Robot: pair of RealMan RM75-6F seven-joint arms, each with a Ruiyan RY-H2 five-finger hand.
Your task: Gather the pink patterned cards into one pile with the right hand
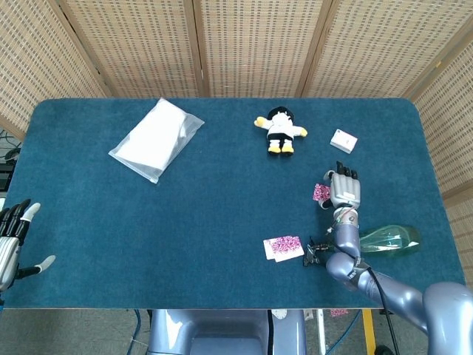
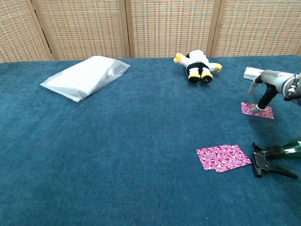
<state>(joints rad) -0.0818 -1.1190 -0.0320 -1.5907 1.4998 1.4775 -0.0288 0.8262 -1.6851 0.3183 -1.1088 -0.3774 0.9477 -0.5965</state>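
Observation:
Two overlapping pink patterned cards (image 1: 283, 248) (image 2: 223, 157) lie near the table's front edge. A single pink card (image 1: 320, 193) (image 2: 257, 110) lies further back and to the right. My right hand (image 1: 345, 188) (image 2: 270, 82) hovers over this single card, palm down and fingers spread, with a fingertip touching the card's top and nothing gripped. In the head view the hand hides most of the card. My left hand (image 1: 11, 240) rests open at the table's front left edge, away from every card.
A green spray bottle (image 1: 384, 239) (image 2: 277, 155) lies on its side just right of the two-card pile. A plush toy (image 1: 280, 130), a small white box (image 1: 344, 140) and a clear plastic bag (image 1: 157, 138) sit towards the back of the blue table (image 1: 222, 214).

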